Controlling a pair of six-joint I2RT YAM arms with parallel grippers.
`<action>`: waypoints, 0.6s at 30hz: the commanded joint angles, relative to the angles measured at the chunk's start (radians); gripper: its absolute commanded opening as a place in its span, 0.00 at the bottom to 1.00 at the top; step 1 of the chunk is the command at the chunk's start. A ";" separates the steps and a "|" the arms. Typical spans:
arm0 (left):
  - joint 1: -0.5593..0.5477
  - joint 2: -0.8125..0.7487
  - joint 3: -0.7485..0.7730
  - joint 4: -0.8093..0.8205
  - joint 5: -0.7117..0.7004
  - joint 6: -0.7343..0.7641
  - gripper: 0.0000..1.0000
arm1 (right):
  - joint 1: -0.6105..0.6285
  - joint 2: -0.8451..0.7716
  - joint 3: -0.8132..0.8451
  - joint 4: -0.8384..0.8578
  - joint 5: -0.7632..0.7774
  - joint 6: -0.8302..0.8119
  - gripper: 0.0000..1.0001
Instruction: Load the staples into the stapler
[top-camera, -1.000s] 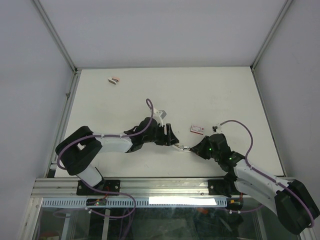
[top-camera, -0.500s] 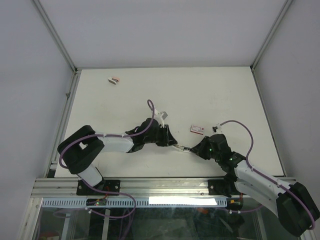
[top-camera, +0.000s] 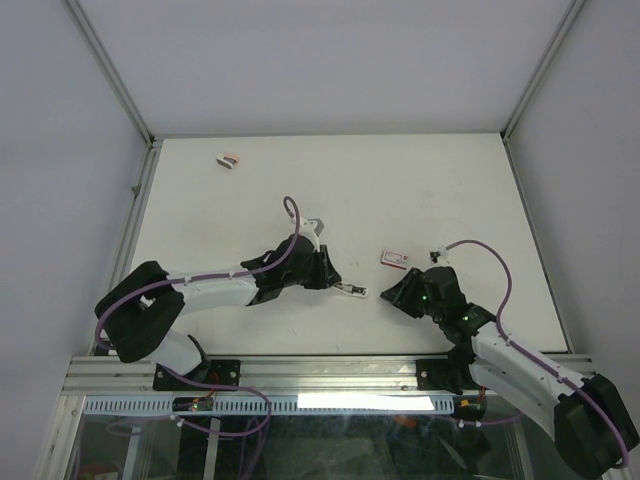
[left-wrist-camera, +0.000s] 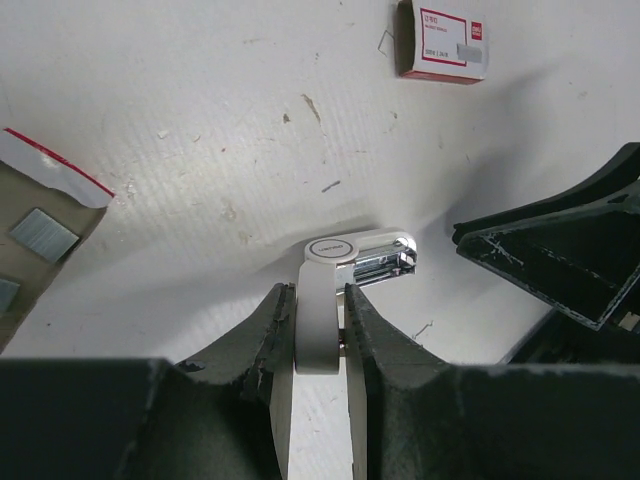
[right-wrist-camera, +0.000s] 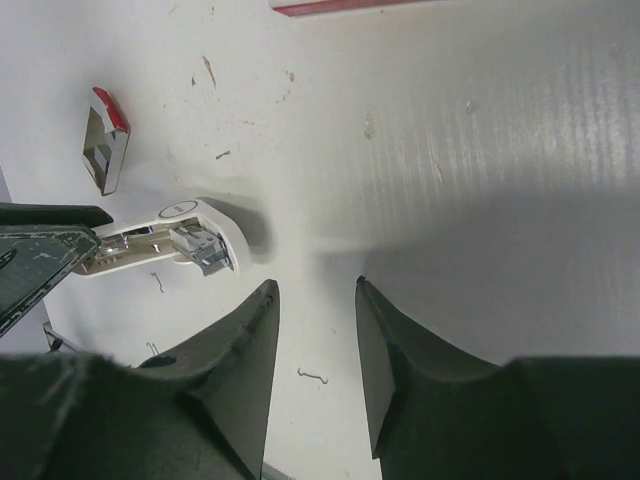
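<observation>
A small white stapler (left-wrist-camera: 330, 250) lies low over the table, its metal magazine showing at the front end. My left gripper (left-wrist-camera: 317, 292) is shut on its white body; from above the gripper (top-camera: 335, 280) is left of the stapler (top-camera: 351, 289). My right gripper (right-wrist-camera: 315, 285) stands open and empty, a short way right of the stapler (right-wrist-camera: 175, 235); from above it (top-camera: 393, 290) is apart from the tip. The staples (left-wrist-camera: 45, 233) sit as a grey rectangle in a brownish tray, also in the right wrist view (right-wrist-camera: 100, 150). My left arm hides them from above.
A red-and-white box (top-camera: 394, 259) lies just beyond the right gripper, seen too from the left wrist (left-wrist-camera: 443, 40). Another small red-and-white piece (top-camera: 228, 159) lies far left at the back. Loose bent staples (right-wrist-camera: 312, 376) are scattered on the white table (top-camera: 450, 190).
My right gripper has let go of the stapler's front end and opened. The left gripper has closed on the stapler and its arm has shifted slightly left.
</observation>
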 joint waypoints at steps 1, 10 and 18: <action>-0.006 -0.057 0.034 -0.054 -0.074 0.036 0.14 | -0.021 -0.029 0.041 -0.001 -0.007 -0.006 0.39; -0.004 -0.074 0.034 -0.056 -0.075 0.032 0.58 | -0.039 -0.043 0.042 -0.015 -0.018 -0.013 0.40; -0.005 -0.161 0.026 -0.058 -0.119 0.060 0.81 | -0.040 -0.073 0.064 -0.061 0.007 -0.053 0.43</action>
